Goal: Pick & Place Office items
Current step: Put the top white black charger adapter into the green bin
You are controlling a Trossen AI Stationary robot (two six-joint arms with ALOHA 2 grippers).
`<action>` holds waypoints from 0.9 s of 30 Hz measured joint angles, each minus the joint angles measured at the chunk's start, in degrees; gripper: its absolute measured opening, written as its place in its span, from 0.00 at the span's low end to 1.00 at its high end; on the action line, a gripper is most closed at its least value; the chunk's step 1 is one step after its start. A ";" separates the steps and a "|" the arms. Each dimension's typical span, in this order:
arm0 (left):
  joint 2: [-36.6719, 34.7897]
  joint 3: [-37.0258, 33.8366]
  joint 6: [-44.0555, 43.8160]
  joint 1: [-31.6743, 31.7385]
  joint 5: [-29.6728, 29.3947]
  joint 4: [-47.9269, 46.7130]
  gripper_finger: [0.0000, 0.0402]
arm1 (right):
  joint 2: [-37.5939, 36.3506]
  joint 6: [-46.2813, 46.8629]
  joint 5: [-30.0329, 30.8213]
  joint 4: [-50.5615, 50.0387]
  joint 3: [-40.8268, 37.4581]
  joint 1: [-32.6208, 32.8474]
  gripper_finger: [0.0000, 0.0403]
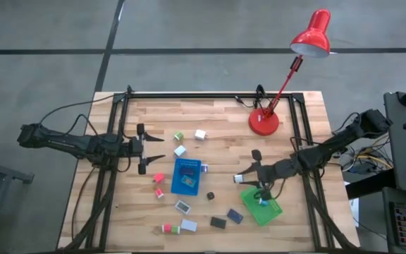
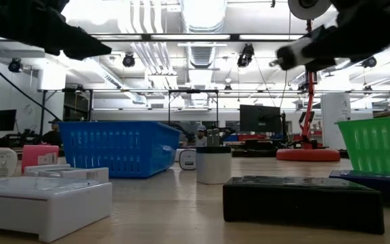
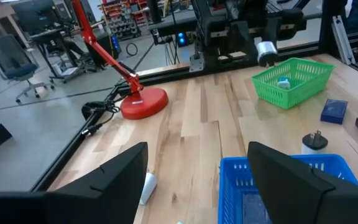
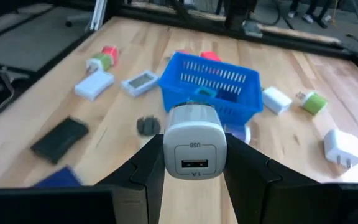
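Right gripper [image 4: 193,163] holding white charger [image 4: 194,148] above wooden table [image 1: 224,120]; left gripper [image 1: 152,148] wide.

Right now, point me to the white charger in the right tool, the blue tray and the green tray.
white charger [image 4: 194,148], right wrist view, on its front face above the port.
blue tray [image 1: 178,166], high view, on its left rim.
green tray [image 3: 303,63], left wrist view, on its far rim.

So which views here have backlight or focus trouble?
Low view: bright ceiling lights turn both arms into silhouettes, and the near black box is soft. Right wrist view: white charger in the right tool sharp, table items behind blurred. High view evenly lit.
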 joint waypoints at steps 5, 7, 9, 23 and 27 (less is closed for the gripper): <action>-0.20 -0.59 -0.80 0.00 0.01 -0.05 0.70 | -1.05 3.54 3.01 -4.66 0.00 3.64 0.31; -0.20 -0.59 -1.10 0.00 0.01 0.01 0.70 | -1.51 4.92 4.08 -6.50 -0.02 5.24 0.31; -0.18 -0.59 -1.29 0.00 0.02 0.01 0.70 | -1.70 5.99 5.01 -6.93 -0.02 6.74 0.31; -0.18 -0.59 -1.77 0.00 0.01 0.03 0.70 | -1.88 17.21 9.94 -13.72 -0.02 16.06 0.31; -0.17 -0.59 -1.77 0.00 0.01 0.03 0.70 | -1.88 20.15 9.96 -13.92 -0.02 18.65 0.31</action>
